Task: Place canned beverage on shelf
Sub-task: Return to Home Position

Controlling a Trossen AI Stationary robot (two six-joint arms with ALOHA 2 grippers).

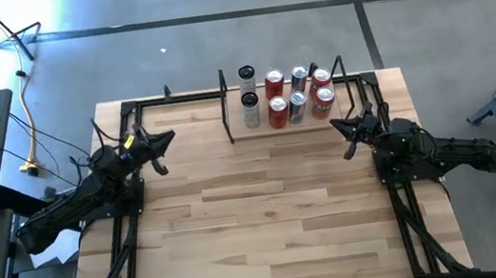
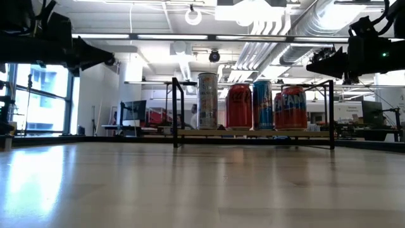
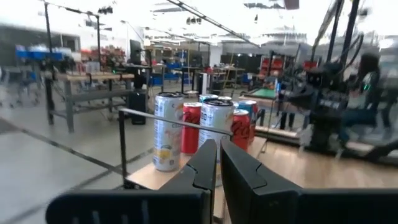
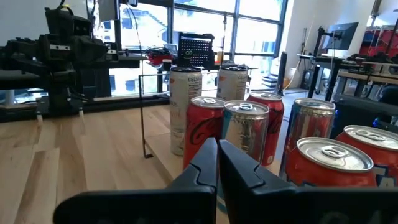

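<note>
Gleaming cylindrical cans (image 1: 278, 111) on wooden shelf (image 2: 253, 133), left gripper (image 3: 218, 144), right gripper (image 4: 216, 144), fingers pressed together

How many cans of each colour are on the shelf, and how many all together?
White-yellow cans: 2
Red cans: 2
Blue cans: 2
Orange cans: 2
Total on the shelf: 8 cans

- From table height, the front cans (image 2: 239, 106) hide most of those behind them.
- An orange can (image 4: 379, 144) is cut off by the picture's edge.
- The right arm (image 3: 336, 102), seen from the left wrist, is blurred.
</note>
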